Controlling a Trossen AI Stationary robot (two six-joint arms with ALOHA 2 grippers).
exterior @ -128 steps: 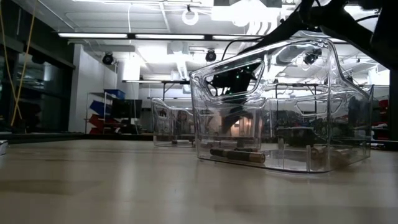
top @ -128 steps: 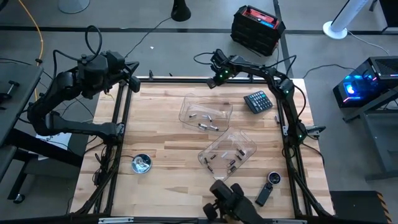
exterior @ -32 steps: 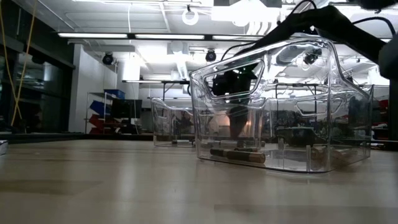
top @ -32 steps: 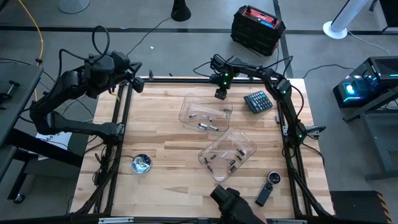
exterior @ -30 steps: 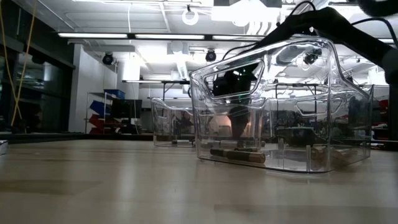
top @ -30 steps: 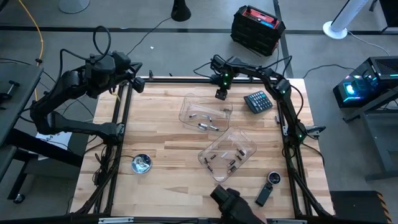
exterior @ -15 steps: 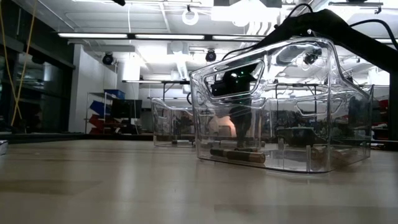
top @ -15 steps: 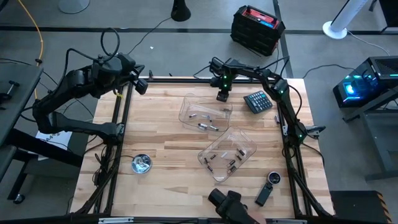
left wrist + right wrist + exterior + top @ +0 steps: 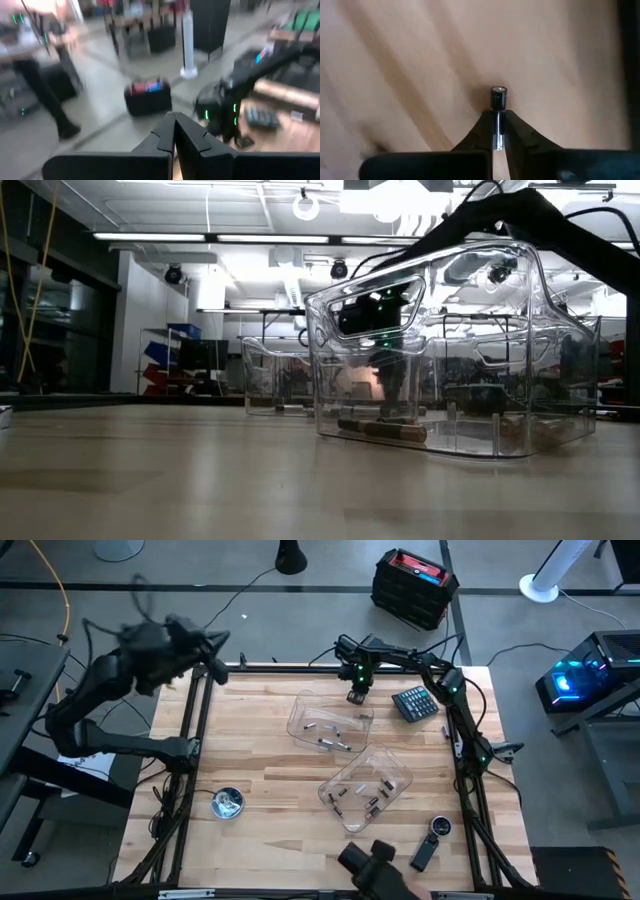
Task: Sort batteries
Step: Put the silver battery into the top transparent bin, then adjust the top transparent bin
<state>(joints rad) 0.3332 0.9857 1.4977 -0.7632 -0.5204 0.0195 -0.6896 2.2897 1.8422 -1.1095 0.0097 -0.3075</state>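
Observation:
My right gripper [image 9: 357, 695] hangs over the table's far edge, just beyond the far clear tray [image 9: 303, 706], and is shut on one dark battery [image 9: 498, 97] with a silvery end. That tray holds several silvery batteries [image 9: 335, 743] lying on its floor. The near clear tray [image 9: 398, 768] holds several dark batteries [image 9: 372, 803], which the low view shows lying on its floor [image 9: 380, 428]. My left gripper [image 9: 213, 665] is shut and held in the air off the table's far-left corner, blurred. My right gripper pinches the battery between its two fingers [image 9: 485, 125], which lie along it. The battery's dark end with the silvery cap [image 9: 498, 92] sticks out past the fingertips. It is lifted clear of the wooden table, the fingers pointing down at the tabletop.
A round shiny metal dish [image 9: 228, 803] sits near the table's left near side. A black keypad device [image 9: 415, 702] lies at the far right, a black oblong gadget [image 9: 424, 854] and a small round object [image 9: 440, 827] at the near right. Bare wood lies between dish and trays.
My left arm has swung about at the table's far-left corner and is blurred now, its gripper staying shut. My right gripper has kept its hold on the battery near the far tray's far rim.

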